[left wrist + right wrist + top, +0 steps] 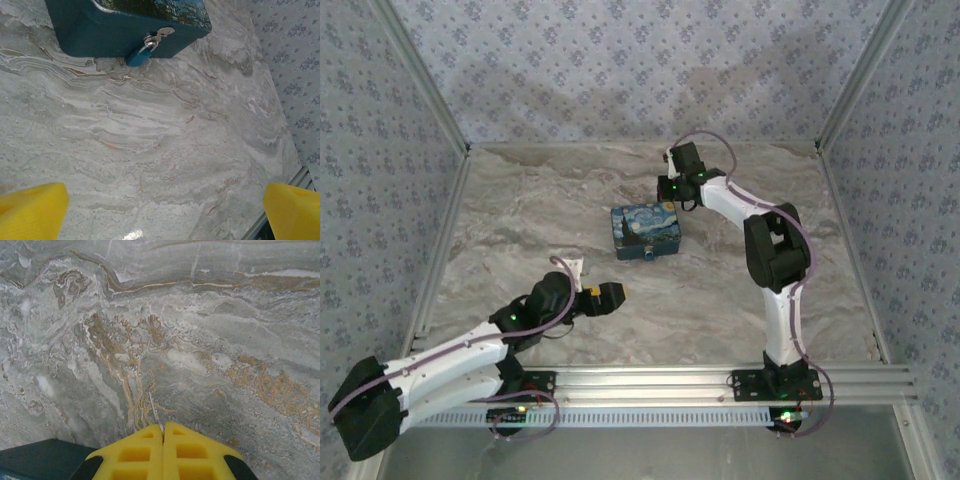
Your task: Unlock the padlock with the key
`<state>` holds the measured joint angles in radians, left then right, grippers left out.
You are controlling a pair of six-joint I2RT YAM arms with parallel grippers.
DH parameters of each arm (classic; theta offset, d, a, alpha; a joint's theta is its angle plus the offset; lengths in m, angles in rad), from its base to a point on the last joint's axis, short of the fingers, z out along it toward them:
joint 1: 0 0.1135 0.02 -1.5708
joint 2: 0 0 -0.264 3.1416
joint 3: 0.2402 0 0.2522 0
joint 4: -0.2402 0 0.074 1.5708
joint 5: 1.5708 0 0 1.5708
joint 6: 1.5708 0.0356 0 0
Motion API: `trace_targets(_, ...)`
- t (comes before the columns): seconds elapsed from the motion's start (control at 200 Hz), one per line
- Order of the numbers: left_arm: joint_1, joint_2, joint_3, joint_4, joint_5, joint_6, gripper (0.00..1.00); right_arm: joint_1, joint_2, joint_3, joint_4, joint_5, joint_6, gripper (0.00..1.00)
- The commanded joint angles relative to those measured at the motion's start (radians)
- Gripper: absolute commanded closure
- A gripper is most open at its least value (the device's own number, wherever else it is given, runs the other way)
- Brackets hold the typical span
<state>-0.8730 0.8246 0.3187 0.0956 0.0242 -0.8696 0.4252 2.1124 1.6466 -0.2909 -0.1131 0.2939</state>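
Padlock point(138, 55): upper middle of the left wrist view, hanging on the box point(90, 30) hasp; judged locked.
Key point(155, 415): thin metal sliver, likely the key; not at the padlock.
Right gripper point(163, 430): pressed together on the key.
Left gripper point(162, 210): spread, empty.
Remaining: insertion and turn.
Table point(150, 150): grey veined marble.
Walls point(640, 60): floral paper.

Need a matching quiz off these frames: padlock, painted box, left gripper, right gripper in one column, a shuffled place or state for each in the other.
Things:
1. padlock
2. box
3. left gripper
4. right gripper

Places or states:
A. open, holding nothing
B. sitting on the table, between the two grippers
C. shut on what looks like the thin key
D. hooked to the box's front side

Pairs: 1-D, 2-B, 3-A, 4-C
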Motion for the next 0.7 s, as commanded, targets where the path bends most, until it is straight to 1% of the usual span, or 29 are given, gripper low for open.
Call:
trace_targets(0.0, -0.007, -0.018, -0.009, 0.067, -0.038, 0.037, 0.01, 0.01, 0.019, 0.021, -0.044, -0.021, -0.021, 1.0)
trace_targets(0.16, -0.006, 0.002, -0.006, 0.096, -0.041, 0.079, 0.0, 0.022, -0.002, -0.034, -0.032, -0.031, -0.031, 1.0)
trace_targets(0.335, -0.007, 0.07, -0.005, 0.165, -0.03, 0.102, 0.0, 0.039, -0.041, -0.097, -0.022, -0.03, -0.042, 1.0)
trace_targets(0.555, -0.004, 0.209, 0.046, 0.242, -0.008, 0.165, 0.01, 0.061, -0.074, -0.152, -0.016, -0.023, -0.036, 1.0)
trace_targets(0.695, 0.005, 0.317, 0.066, 0.333, -0.006, 0.18, 0.01, 0.074, -0.092, -0.194, 0.012, -0.024, -0.032, 1.0)
